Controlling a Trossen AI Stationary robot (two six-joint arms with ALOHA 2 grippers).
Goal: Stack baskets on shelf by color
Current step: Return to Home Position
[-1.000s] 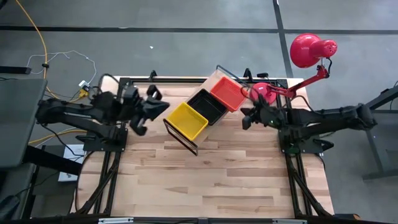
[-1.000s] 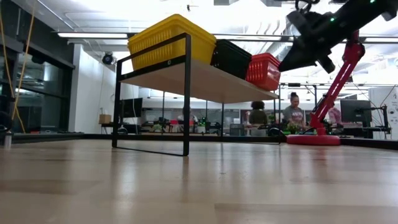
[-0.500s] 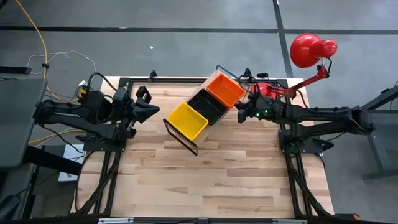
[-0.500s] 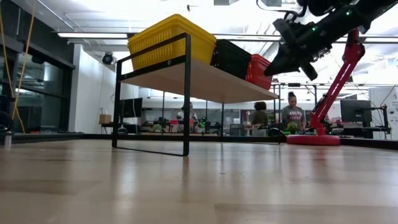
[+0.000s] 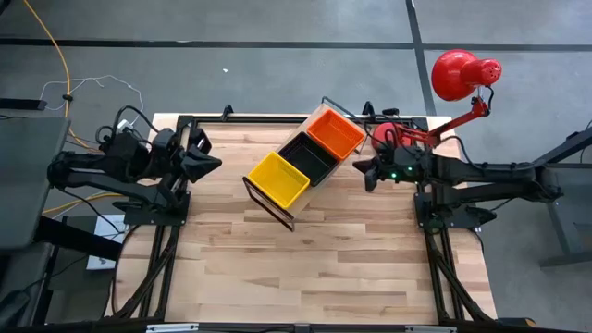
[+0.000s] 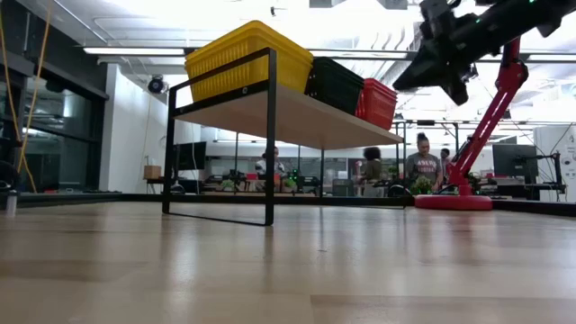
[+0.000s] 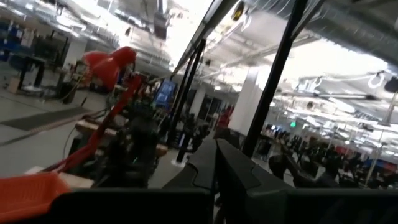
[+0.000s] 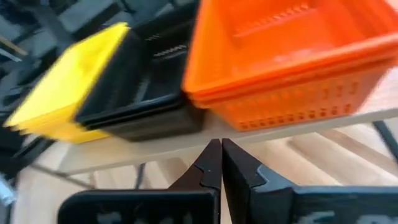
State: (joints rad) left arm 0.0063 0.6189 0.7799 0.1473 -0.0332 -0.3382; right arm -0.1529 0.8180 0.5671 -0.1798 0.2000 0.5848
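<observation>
- The right gripper [image 8: 219, 147] is pressing its fingers together on nothing, hanging near the orange baskets [image 8: 280, 68]
- The left gripper [image 7: 216, 148] is also pinching shut on nothing, waiting well apart at the left side of the table [image 5: 305, 268]
- The yellow baskets [image 5: 276, 178], black baskets [image 5: 308, 155] and orange baskets are sitting side by side on the shelf [image 6: 297, 112], each colour in its own pile, so the job is looking done

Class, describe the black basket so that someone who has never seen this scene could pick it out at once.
On the wooden table stands a light-wood shelf on a black wire frame, set diagonally. Baskets sit in a row on it. The black basket is the middle one, between the yellow basket and the orange basket, and the only dark one.
</observation>
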